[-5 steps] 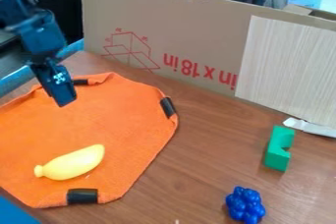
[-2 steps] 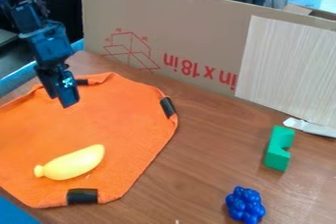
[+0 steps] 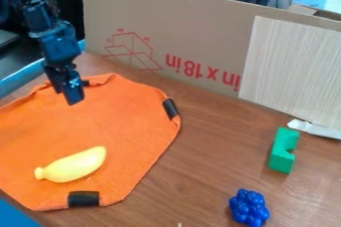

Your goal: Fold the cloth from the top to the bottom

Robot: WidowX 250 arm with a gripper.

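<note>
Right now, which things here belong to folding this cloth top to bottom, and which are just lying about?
For the job:
- orange cloth
- gripper, at the cloth's upper part

Just lying about:
- yellow toy banana, on the cloth
- green block
- bumpy blue toy
- cardboard panel, behind

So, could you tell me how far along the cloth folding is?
No fold looks done: the orange cloth lies spread out, with the yellow toy banana on it. In hand, the pincer hangs by the cloth's top part; it grips nothing. The whole fold, top to bottom, seems left.
</note>
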